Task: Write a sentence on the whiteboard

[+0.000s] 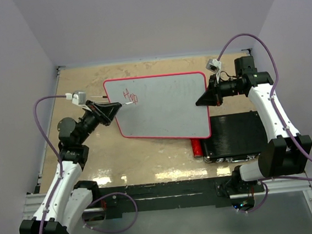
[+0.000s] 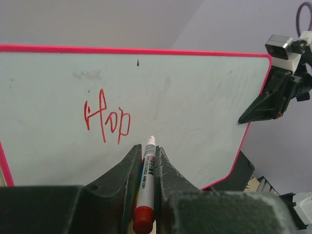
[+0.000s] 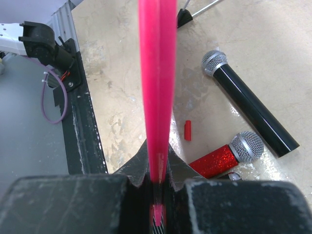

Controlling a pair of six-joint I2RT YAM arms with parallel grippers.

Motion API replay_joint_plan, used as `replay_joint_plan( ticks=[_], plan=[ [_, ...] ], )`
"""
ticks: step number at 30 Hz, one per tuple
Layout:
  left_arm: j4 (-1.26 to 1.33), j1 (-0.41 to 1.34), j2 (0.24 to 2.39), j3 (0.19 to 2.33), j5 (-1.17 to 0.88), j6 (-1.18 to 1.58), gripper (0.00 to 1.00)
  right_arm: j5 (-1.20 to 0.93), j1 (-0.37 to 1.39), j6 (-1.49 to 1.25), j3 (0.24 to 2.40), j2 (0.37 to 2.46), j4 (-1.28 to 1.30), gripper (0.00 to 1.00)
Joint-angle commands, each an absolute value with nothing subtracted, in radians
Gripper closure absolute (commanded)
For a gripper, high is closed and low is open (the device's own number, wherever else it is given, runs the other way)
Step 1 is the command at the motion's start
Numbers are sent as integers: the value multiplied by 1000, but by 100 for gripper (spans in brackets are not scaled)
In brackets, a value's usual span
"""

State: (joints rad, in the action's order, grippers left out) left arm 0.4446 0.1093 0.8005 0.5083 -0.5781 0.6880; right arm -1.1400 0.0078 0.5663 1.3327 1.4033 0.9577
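Left gripper [image 2: 148, 150] is clamped on our marker [image 2: 145, 185], tip just right of the sentence [image 2: 107, 119] start. Right gripper [image 3: 157, 163] pinches the board [image 2: 195, 97] edge; we write rightward next.

Walls: plain pale lavender panels [image 1: 152, 18] on three sides.
Table: worn tan wooden tabletop [image 1: 149, 159].
Light: white glare patches [image 1: 167, 175] along its near edge.

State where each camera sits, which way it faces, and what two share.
Top: above and behind the arms, facing down at the whiteboard; left gripper and right gripper show.
Left wrist: faces the board's face past its own fingers, shut on a marker.
Right wrist: sights along the board's red edge toward the table and two microphones; its fingers clamp that edge.
Shared: top and left wrist both show the red lettering.
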Motion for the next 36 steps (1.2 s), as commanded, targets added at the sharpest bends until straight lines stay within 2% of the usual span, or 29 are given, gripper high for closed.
replay_joint_plan(
  ticks=[1,6,20,36],
  plan=[
    [301,160,775,543,-407,575,100,-1146,18,592,1338,1378,943,100],
    [264,156,781,577,-256,523,100,-1146,18,592,1336,1377,942,100],
    [310,137,907,675,-259,500,100,-1150,20,595,1335,1374,943,100],
    [344,137,931,677,-313,514,100,-1149,18,597,1339,1385,943,100]
  ],
)
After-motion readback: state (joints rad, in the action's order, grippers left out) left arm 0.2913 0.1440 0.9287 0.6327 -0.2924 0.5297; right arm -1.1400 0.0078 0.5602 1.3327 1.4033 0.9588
